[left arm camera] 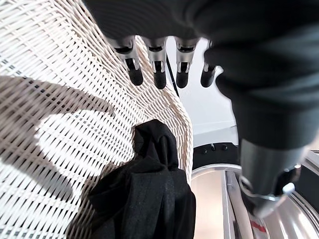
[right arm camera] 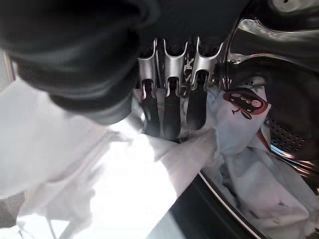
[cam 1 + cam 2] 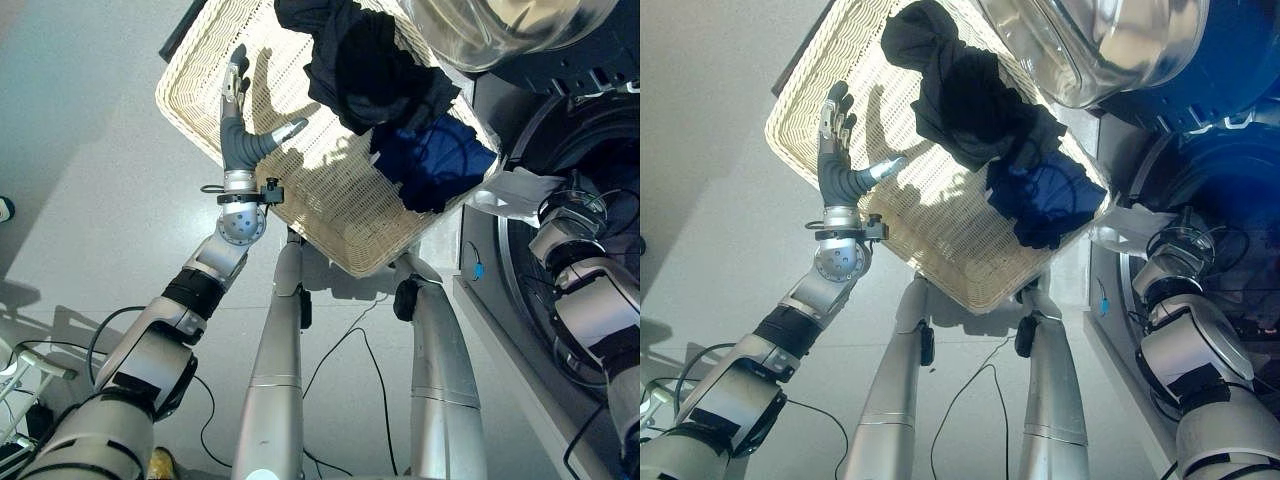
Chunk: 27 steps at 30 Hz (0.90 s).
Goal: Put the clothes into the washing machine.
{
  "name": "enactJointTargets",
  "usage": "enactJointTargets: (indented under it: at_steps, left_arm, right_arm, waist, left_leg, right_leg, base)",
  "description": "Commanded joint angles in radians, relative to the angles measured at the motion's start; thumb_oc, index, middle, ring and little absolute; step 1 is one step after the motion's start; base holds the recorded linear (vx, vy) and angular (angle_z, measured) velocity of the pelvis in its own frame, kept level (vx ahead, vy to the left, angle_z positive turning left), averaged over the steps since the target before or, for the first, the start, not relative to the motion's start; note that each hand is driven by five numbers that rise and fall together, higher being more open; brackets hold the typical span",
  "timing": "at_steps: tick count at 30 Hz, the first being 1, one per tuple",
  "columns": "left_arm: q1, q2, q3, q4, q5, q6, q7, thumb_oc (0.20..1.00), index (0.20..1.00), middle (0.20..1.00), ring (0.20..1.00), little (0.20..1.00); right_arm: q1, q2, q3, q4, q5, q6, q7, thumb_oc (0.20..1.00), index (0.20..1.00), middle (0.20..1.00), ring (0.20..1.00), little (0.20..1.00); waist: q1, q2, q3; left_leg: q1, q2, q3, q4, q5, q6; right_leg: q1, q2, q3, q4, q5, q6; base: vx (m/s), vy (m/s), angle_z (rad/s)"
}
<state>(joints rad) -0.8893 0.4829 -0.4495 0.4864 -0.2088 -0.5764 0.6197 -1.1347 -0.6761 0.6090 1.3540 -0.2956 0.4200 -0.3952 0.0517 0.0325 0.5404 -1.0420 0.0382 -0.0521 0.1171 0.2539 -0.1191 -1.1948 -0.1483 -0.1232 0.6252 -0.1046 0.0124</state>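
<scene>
Eye view: left hand (image 3: 240, 135), fingers spread and empty, over the basket (image 3: 340, 210) holding black clothes (image 3: 365, 70) and a blue garment (image 3: 435, 160).
Right wrist view: right hand (image 2: 169, 107) fingers curled on white cloth (image 2: 124, 184) at the drum (image 2: 279, 134).

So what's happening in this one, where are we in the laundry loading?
The robot is partway through loading. Its right hand has its fingers curled on a white garment at the mouth of the washing machine, with part of the cloth already lying inside the drum. Its left hand is open, fingers straight, over the wicker basket, holding nothing. A black garment and a dark blue garment are in the basket, not yet picked up.
</scene>
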Motion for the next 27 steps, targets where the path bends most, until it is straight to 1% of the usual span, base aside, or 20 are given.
enactJointTargets:
  at_steps: [1,11,15,18,19,20,21,23,24,25,26,27]
  left_arm:
    - [-0.012,-0.042,0.056,-0.067,0.045,-0.027,0.024,1.000,1.000,1.000,1.000,1.000]
    - [-0.002,-0.047,0.063,-0.079,0.049,-0.020,0.021,1.000,1.000,1.000,1.000,1.000]
    - [-0.001,-0.046,0.066,-0.079,0.045,-0.021,0.017,1.000,1.000,1.000,1.000,1.000]
    - [0.000,-0.046,0.067,-0.077,0.045,-0.022,0.016,1.000,1.000,1.000,1.000,1.000]
    - [0.000,-0.048,0.071,-0.083,0.047,-0.018,0.015,1.000,1.000,1.000,1.000,1.000]
    - [0.001,-0.048,0.073,-0.084,0.048,-0.017,0.012,1.000,1.000,1.000,1.000,1.000]
    - [0.003,-0.049,0.080,-0.080,0.049,-0.020,0.006,1.000,1.000,1.000,1.000,1.000]
    - [0.006,-0.050,0.085,-0.080,0.049,-0.023,0.003,1.000,1.000,1.000,1.000,1.000]
    - [0.010,-0.051,0.091,-0.079,0.048,-0.026,0.000,1.000,1.000,1.000,1.000,1.000]
    - [0.011,-0.051,0.091,-0.080,0.047,-0.026,-0.001,1.000,1.000,1.000,1.000,1.000]
    - [0.010,-0.051,0.092,-0.085,0.045,-0.020,-0.002,1.000,1.000,1.000,1.000,1.000]
    - [0.008,-0.053,0.092,-0.087,0.047,-0.016,-0.001,1.000,1.000,1.000,1.000,1.000]
  right_arm:
    - [0.064,0.027,0.040,0.027,0.016,-0.006,0.067,0.200,0.200,0.200,0.200,0.200]
    - [0.076,0.031,0.025,0.022,0.036,-0.018,0.069,0.200,0.200,0.200,0.200,0.200]
    - [0.084,0.036,0.016,0.017,0.092,-0.031,0.069,0.200,0.200,0.200,0.200,0.200]
    - [0.086,0.037,0.012,0.016,0.107,-0.036,0.064,0.200,0.200,0.200,0.200,0.200]
    - [0.093,0.039,-0.006,0.011,0.195,-0.055,0.067,0.200,0.200,0.200,0.200,0.200]
    - [0.097,0.041,-0.016,0.008,0.219,-0.061,0.058,0.200,0.200,0.200,0.200,0.200]
    - [0.106,0.043,-0.045,-0.006,0.274,-0.077,0.056,0.200,0.200,0.200,0.200,0.200]
    - [0.114,0.048,-0.063,-0.012,0.311,-0.073,0.055,0.200,0.200,0.200,0.200,0.200]
    - [0.127,0.052,-0.081,-0.009,0.367,-0.075,0.064,0.200,0.200,0.200,0.200,0.200]
    - [0.130,0.053,-0.086,-0.008,0.382,-0.077,0.066,0.200,0.200,0.200,0.200,0.200]
    - [0.144,0.059,-0.110,-0.007,0.480,-0.081,0.075,0.200,0.200,0.200,0.200,0.200]
    - [0.150,0.062,-0.125,-0.006,0.523,-0.086,0.086,0.200,0.200,0.200,0.200,0.200]
  waist:
    - [-0.009,0.095,-0.020]
    - [-0.009,0.093,-0.020]
    - [-0.011,0.093,-0.020]
    - [-0.011,0.093,-0.020]
    - [-0.012,0.091,-0.020]
    - [-0.012,0.090,-0.020]
    - [-0.016,0.086,-0.020]
    - [-0.018,0.084,-0.020]
    - [-0.019,0.082,-0.020]
    - [-0.019,0.081,-0.020]
    - [-0.021,0.081,-0.020]
    - [-0.023,0.081,-0.020]
  left_leg:
    - [-0.072,-0.075,0.083,0.151,-0.110,0.039]
    - [-0.076,-0.075,0.083,0.156,-0.111,0.039]
    - [-0.075,-0.072,0.084,0.155,-0.110,0.038]
    - [-0.074,-0.072,0.084,0.154,-0.110,0.038]
    - [-0.073,-0.072,0.083,0.153,-0.110,0.038]
    - [-0.073,-0.072,0.083,0.154,-0.111,0.038]
    - [-0.072,-0.071,0.083,0.156,-0.112,0.036]
    - [-0.070,-0.068,0.085,0.155,-0.112,0.034]
    - [-0.070,-0.066,0.086,0.154,-0.112,0.033]
    - [-0.069,-0.065,0.087,0.153,-0.111,0.033]
    - [-0.067,-0.064,0.088,0.150,-0.112,0.032]
    - [-0.066,-0.063,0.089,0.148,-0.112,0.032]
  right_leg:
    - [0.038,0.061,-0.015,-0.345,0.295,0.110]
    - [0.035,0.063,-0.014,-0.341,0.295,0.109]
    - [0.035,0.064,-0.013,-0.340,0.293,0.109]
    - [0.036,0.065,-0.013,-0.341,0.294,0.109]
    - [0.036,0.066,-0.013,-0.342,0.294,0.108]
    - [0.036,0.066,-0.012,-0.342,0.294,0.108]
    - [0.036,0.068,-0.009,-0.343,0.296,0.109]
    - [0.038,0.068,-0.009,-0.344,0.296,0.110]
    - [0.040,0.068,-0.009,-0.345,0.296,0.110]
    - [0.041,0.068,-0.009,-0.346,0.296,0.110]
    - [0.043,0.067,-0.008,-0.350,0.297,0.110]
    - [0.043,0.068,-0.007,-0.351,0.297,0.111]
  base:
    - [0.00,0.000,0.00]
    - [0.00,0.000,0.00]
    - [0.00,0.000,0.00]
    - [0.00,0.000,0.00]
    - [0.00,0.000,0.00]
    - [0.00,0.000,0.00]
    - [0.00,0.000,0.00]
    - [0.00,0.000,0.00]
    - [0.00,0.000,0.00]
    - [0.00,0.000,0.00]
    - [0.00,0.000,0.00]
    - [0.00,0.000,0.00]
